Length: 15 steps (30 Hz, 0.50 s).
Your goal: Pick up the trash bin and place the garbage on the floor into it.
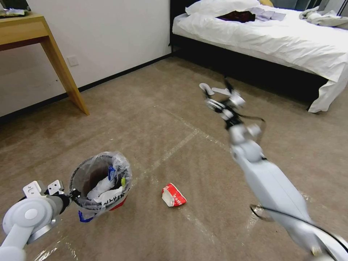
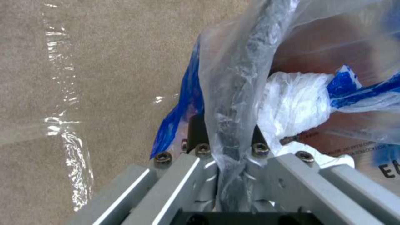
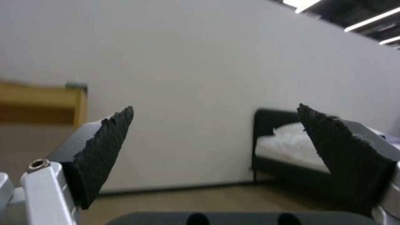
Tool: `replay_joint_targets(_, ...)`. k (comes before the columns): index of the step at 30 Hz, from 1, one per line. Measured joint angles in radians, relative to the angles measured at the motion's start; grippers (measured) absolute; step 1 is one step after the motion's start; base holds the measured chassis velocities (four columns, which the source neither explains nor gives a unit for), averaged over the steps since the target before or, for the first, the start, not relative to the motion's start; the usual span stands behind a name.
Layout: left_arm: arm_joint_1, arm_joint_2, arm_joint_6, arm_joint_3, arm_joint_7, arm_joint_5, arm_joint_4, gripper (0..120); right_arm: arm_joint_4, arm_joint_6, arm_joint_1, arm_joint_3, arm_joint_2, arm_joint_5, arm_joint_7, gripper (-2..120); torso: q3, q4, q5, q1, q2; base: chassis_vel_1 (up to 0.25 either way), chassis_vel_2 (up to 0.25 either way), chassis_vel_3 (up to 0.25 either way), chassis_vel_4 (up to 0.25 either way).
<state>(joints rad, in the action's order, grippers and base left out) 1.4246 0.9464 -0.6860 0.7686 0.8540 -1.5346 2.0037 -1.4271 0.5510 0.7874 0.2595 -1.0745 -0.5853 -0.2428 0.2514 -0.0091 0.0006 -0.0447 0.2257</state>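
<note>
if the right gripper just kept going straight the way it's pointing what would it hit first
Probably the white wall. The open right gripper is raised above the floor, with nothing between its fingers; the bed sits off to one side. Depth is unclear.

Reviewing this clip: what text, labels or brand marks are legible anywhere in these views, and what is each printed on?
"EA": large black letters, the A cut off at the frame edge, on the trash bin's clear bag in the left wrist view.
Small dark line of print on the same bag: blurred, unreadable.
Black print on the bag in the head view: too small to read.
Print on the red-and-white carton lying on the carpet: too small to read.
Nothing else bears text.
</note>
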Motion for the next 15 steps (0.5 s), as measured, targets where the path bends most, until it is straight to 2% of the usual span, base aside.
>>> replay_joint_targets(2,0.005,-0.002,-0.001,0.002,0.000,0.000,0.003,1,0.007,0.028,0.055,0.042,0.015,-0.001,-0.088,100,0.000,-0.0001,0.0001,0.000,0.000,0.000,0.000,0.000,0.000)
replay_joint_targets(3,0.005,-0.002,-0.001,0.002,0.000,0.000,0.003,1,0.007,0.028,0.055,0.042,0.015,-0.001,-0.088,100,0.000,-0.0001,0.0001,0.000,0.000,0.000,0.000,0.000,0.000)
replay_joint_targets(4,0.006,-0.003,-0.001,0.004,0.000,0.000,0.004,1,0.014,0.039,0.073,0.056,0.025,-0.005,-0.142,100,0.000,-0.0001,0.0001,0.000,0.000,0.000,0.000,0.000,0.000)
replay_joint_targets(5,0.008,-0.004,-0.001,0.006,0.000,0.000,0.005,1,0.021,0.040,0.100,0.076,0.047,-0.019,-0.246,100,0.000,0.0006,0.0001,0.000,0.000,0.000,0.000,0.000,0.000)
replay_joint_targets(6,0.008,-0.004,-0.001,0.006,0.000,0.000,0.005,1,0.021,0.040,0.100,0.076,0.047,-0.019,-0.246,100,0.000,0.0006,0.0001,0.000,0.000,0.000,0.000,0.000,0.000)
replay_joint_targets(8,0.011,-0.005,-0.001,0.008,0.000,0.001,0.006,1,0.052,0.038,0.126,0.081,0.096,-0.067,-0.438,100,0.000,0.0001,-0.0002,0.000,0.000,0.000,0.000,0.000,0.000)
replay_joint_targets(9,0.011,-0.005,-0.001,0.008,0.000,0.001,0.006,1,0.052,0.038,0.126,0.081,0.096,-0.067,-0.438,100,0.000,0.0001,-0.0002,0.000,0.000,0.000,0.000,0.000,0.000)
replay_joint_targets(11,0.014,0.000,-0.001,0.009,-0.001,0.009,0.005,1,0.146,0.045,0.096,0.037,0.135,-0.081,-0.633,100,0.000,-0.0001,-0.0002,0.000,0.000,0.000,0.000,0.000,0.000)
replay_joint_targets(12,0.014,0.000,-0.001,0.009,-0.001,0.009,0.005,1,0.146,0.045,0.096,0.037,0.135,-0.081,-0.633,100,0.000,-0.0001,-0.0002,0.000,0.000,0.000,0.000,0.000,0.000)
replay_joint_targets(13,0.012,0.001,-0.001,0.004,-0.002,0.013,0.001,1,0.190,0.049,0.073,0.010,0.149,-0.081,-0.695,100,0.000,0.0009,0.0001,0.000,0.000,0.000,0.000,0.000,0.000)
replay_joint_targets(15,0.001,0.000,-0.001,-0.009,-0.008,0.019,-0.010,1,0.305,0.065,0.003,-0.088,0.172,-0.077,-0.787,100,0.000,-0.0007,-0.0008,0.000,0.000,0.000,0.000,0.000,0.000)
